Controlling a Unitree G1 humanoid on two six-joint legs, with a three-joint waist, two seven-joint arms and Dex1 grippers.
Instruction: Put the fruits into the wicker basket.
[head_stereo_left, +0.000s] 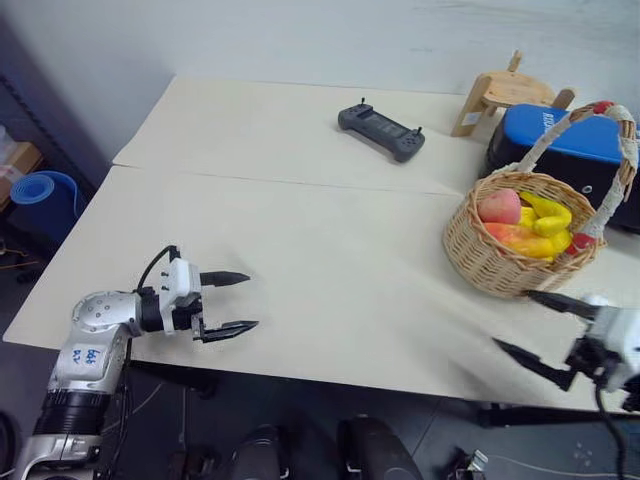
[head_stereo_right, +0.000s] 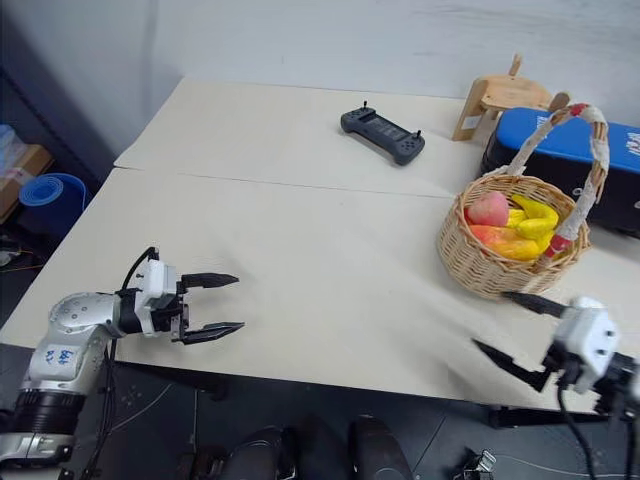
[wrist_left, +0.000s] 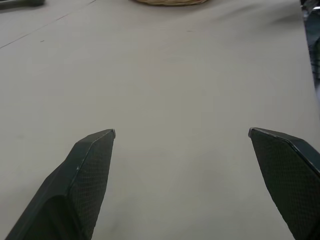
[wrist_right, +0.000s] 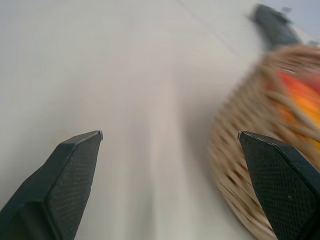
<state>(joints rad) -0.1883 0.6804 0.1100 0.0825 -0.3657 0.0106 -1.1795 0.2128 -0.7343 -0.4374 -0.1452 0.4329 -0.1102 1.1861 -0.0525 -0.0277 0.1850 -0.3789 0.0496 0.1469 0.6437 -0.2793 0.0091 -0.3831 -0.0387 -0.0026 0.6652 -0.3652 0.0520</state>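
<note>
Our right gripper (head_stereo_right: 508, 334) hangs near the table's front edge, just in front of the wicker basket (head_stereo_right: 500, 262), its two black fingers spread wide with nothing between them. Our left gripper (head_stereo_left: 230, 302) is well apart from it, over the bare near-left part of the table (head_stereo_left: 330, 250), and its fingers stand equally wide and empty.

The fruits all sit inside the basket: a pink-red peach (head_stereo_left: 499, 206) at the left side, a yellow banana (head_stereo_left: 548, 214) curving across the middle, an orange-yellow mango (head_stereo_left: 518, 238) below it, and a small red fruit (head_stereo_left: 578, 244) tucked beside the handle's foot. We see no fruit left on the tabletop, so we judge the task essentially complete.

These fruits look like light, smooth, rigid toys; we expect them to be a little slippery, best pinched across the narrow middle, and the round peach would roll if nudged. The basket seems light and stiff, likely to slide if pushed at the rim; its tall cord-wrapped handle (head_stereo_left: 612, 170) is the natural place to hold it.

Beyond the basket lie a blue and black case (head_stereo_left: 560, 145) and a small wooden stand (head_stereo_left: 500, 98); a dark handheld controller (head_stereo_left: 381, 131) rests farther back on the table.
</note>
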